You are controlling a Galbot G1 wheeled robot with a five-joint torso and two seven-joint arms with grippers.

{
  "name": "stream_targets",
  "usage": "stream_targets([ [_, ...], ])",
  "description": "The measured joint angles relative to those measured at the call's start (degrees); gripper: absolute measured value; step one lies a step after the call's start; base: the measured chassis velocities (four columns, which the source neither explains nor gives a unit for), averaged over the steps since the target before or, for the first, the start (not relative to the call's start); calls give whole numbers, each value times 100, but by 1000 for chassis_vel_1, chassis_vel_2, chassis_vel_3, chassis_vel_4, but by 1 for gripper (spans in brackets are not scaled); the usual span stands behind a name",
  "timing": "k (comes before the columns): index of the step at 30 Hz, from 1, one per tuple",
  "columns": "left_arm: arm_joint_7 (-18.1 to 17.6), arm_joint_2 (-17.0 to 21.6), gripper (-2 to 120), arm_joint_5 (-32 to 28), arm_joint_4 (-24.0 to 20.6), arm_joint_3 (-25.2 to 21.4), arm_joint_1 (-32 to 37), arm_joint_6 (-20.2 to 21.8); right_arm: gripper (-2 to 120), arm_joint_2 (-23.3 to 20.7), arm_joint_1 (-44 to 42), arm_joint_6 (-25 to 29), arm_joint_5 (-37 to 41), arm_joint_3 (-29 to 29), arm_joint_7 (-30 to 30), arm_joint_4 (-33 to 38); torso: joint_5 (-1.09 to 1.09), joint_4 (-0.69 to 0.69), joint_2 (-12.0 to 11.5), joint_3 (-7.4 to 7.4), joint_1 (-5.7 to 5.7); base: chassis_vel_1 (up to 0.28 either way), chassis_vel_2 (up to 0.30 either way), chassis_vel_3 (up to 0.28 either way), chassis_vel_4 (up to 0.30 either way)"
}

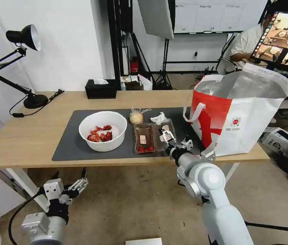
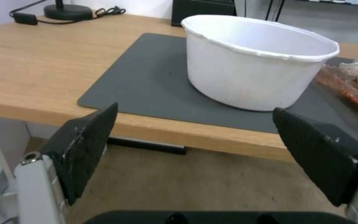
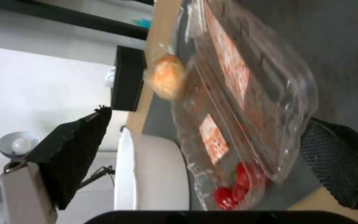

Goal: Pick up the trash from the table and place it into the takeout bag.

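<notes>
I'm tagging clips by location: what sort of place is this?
Likely a studio or lab made up as a desk. A softbox on a light stand, a whiteboard and a monitor stand behind the table with its desk lamp.

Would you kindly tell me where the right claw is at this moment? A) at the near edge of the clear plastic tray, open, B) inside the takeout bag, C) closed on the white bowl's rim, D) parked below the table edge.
A: the head view shows the right claw at the near edge of the clear plastic tray, and the right wrist view shows its fingers spread either side of the tray.
</notes>
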Motion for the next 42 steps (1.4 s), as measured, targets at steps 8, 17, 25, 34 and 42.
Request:
stream_targets([
  [8, 0, -14, 100, 0, 12, 1, -9, -5, 100, -167, 163, -140, -17, 22, -130, 23, 0, 0, 0, 0, 0, 0, 0, 0, 0],
  [17, -28, -56, 100, 31, 7, -4, 6, -19, 100, -169, 446, -352, 7, -292, -463, -46, 0, 0, 0, 0, 0, 0, 0, 0, 0],
  [25, -130, -62, 100, 33, -48, -40, 34, -27, 100, -4, 808, -484, 114, -515, -365, -399, 0, 0, 0, 0, 0, 0, 0, 0, 0],
  [34, -130, -75, 100, 39, -17, -44, 16, -29, 100, 350, 1191, -583, 142, -752, -2, -1131, -1, 1, 0, 0, 1, 0, 0, 0, 0],
  [42, -130, -38, 100, 17, -25, -85, 16, -29, 100, 287, 1192, -584, 178, -798, 15, -1129, -1, 0, 0, 0, 0, 0, 0, 0, 0],
])
